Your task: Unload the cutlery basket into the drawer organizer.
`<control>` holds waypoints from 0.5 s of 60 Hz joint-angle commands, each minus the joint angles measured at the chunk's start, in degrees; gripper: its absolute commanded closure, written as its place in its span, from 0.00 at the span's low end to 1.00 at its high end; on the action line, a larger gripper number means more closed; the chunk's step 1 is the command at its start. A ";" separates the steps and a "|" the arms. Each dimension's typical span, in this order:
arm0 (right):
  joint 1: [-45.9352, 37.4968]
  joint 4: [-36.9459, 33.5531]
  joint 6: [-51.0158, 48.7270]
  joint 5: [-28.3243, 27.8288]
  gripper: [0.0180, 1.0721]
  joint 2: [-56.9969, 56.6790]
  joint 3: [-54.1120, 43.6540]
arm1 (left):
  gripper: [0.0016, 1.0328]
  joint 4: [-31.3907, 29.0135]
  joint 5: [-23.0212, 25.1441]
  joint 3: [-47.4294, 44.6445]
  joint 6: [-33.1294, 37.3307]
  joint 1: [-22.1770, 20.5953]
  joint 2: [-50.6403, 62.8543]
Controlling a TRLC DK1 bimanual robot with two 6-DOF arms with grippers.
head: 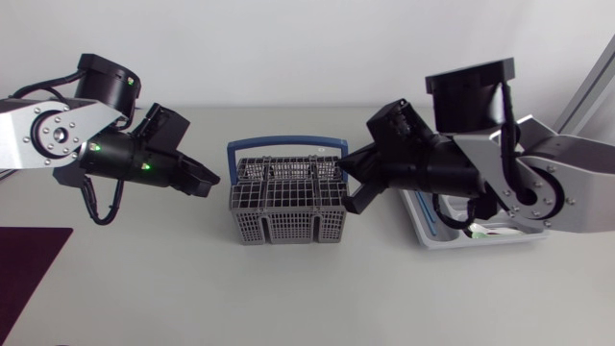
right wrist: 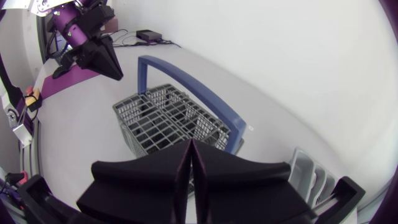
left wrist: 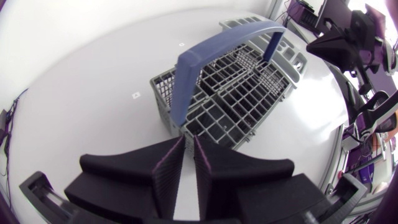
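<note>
Checking the left gripper [left wrist: 189, 146] first: the fingers are drawn all but together, only a thin slit being left between the ribbed pads [left wrist: 168, 175]. Nothing is held, nothing is touched. In the head view it is hung at 9 o'clock of the cutlery basket [head: 286, 204], apart from it, tips aimed at the basket's near wall.

The right gripper [right wrist: 190, 149] is clenched, finger against finger, with nothing pinched. In the head view its tip is placed at the basket's 2 o'clock, right at the rim where the blue handle [head: 286, 144] is footed. Whether rim or handle is actually touched cannot be told from any view.

Surroundings: the basket is stood upright at table centre, grey lattice walls, the handle spanned from its 9 o'clock side to its 3 o'clock side. The drawer organizer [head: 423, 231] is set at the basket's 3 to 4 o'clock, near but apart. A dark maroon mat [head: 29, 279] is seen toward the table's 8 o'clock, well apart from the rest.

Hidden or unclear: most of the organizer is covered by the right arm [head: 538, 183]; only its 9 o'clock wall and part of its 6 o'clock edge are shown, plus a few grey compartments beside the right gripper in the right wrist view. Their contents cannot be made out. The basket's cells are read only as dark grid squares. The left arm [head: 58, 135] is cut off at the view's edge.
</note>
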 commanded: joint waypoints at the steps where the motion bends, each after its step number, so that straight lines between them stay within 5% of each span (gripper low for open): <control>1: -3.04 -1.48 -0.44 -0.33 0.95 0.25 -4.23 | 0.79 -0.76 0.71 0.55 1.57 1.47 1.55; 30: -3.57 -0.25 -0.70 0.64 0.95 12.11 -3.17 | 0.79 0.56 0.80 0.99 1.84 0.76 8.23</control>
